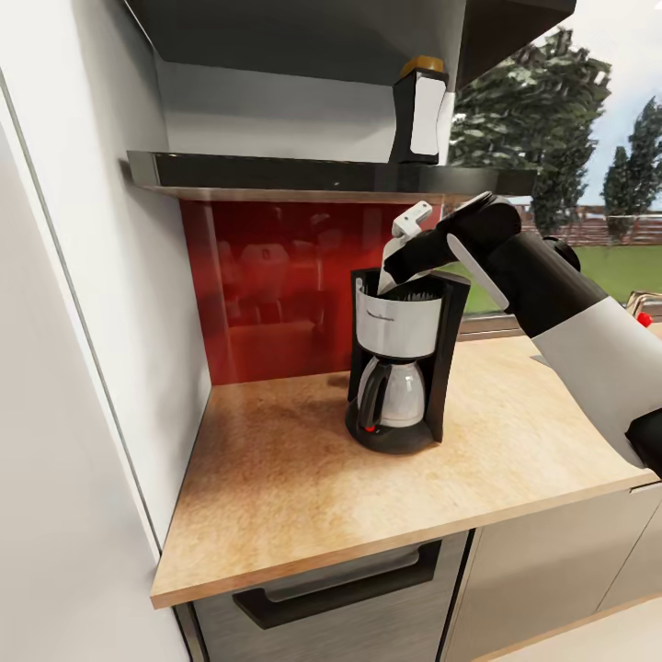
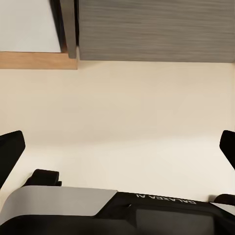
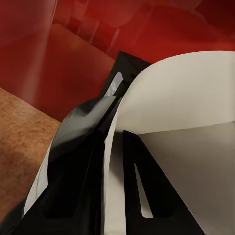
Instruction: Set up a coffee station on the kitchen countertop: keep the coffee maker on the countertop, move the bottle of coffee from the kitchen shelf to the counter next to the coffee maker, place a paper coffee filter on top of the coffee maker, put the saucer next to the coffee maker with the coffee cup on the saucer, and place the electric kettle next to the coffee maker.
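The black coffee maker (image 1: 400, 363) with its silver carafe stands on the light-wood countertop (image 1: 276, 478) in front of the red backsplash. My right gripper (image 1: 392, 267) hovers at the machine's open top, shut on the white paper coffee filter (image 1: 384, 276). In the right wrist view the filter (image 3: 186, 98) is a broad white curved sheet pinched between the black fingers (image 3: 73, 156) of the right gripper (image 3: 117, 122). The bottle of coffee (image 1: 420, 110), dark with a white label and yellow cap, stands on the kitchen shelf above. My left gripper (image 2: 117, 152) is open over the pale floor, holding nothing.
A dark shelf (image 1: 322, 173) juts out just above the right arm. A white wall (image 1: 83, 322) bounds the countertop on the left. A grey drawer with a black handle (image 1: 336, 588) sits under the slab. A tap (image 1: 644, 302) shows at the far right.
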You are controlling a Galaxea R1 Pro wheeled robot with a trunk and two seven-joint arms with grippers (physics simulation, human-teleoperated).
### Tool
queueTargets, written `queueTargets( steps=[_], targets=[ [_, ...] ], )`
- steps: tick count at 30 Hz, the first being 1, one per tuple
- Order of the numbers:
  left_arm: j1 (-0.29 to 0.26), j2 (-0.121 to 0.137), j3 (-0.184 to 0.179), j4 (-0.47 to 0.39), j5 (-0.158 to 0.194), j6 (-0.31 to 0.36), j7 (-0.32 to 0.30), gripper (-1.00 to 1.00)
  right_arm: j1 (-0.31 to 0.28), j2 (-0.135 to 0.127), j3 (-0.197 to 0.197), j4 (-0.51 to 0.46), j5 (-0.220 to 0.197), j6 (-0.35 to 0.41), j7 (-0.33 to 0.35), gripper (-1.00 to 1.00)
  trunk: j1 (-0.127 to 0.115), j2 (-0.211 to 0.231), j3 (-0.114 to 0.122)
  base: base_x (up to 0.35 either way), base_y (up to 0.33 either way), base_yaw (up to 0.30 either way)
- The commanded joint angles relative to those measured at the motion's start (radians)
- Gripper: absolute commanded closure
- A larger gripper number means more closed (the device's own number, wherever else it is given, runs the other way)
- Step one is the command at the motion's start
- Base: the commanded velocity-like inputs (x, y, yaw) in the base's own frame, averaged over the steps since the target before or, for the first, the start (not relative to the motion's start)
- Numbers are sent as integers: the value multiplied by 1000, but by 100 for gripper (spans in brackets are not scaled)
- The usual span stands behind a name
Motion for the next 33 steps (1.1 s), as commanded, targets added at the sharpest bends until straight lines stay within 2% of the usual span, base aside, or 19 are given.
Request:
queueTargets(
  steps=[1, 6, 7, 33],
  targets=[
    [0, 0, 2, -1, 10, 0, -7, -100, -2, -1, 2, -1, -4, 3, -1, 100, 0, -1, -1, 0, 0, 0],
    [0, 0, 2, -1, 10, 0, -7, -100, -2, -1, 2, -1, -4, 3, -1, 100, 0, -1, -1, 0, 0, 0],
    [0, 0, 2, -1, 10, 0, -7, -100, -2, -1, 2, -1, -4, 3, -1, -100, 0, -1, -1, 0, 0, 0],
    [0, 0, 2, -1, 10, 0, -7, -100, -2, -2, 2, -7, -4, 3, -1, -100, 0, -1, -1, 0, 0, 0]
  ],
)
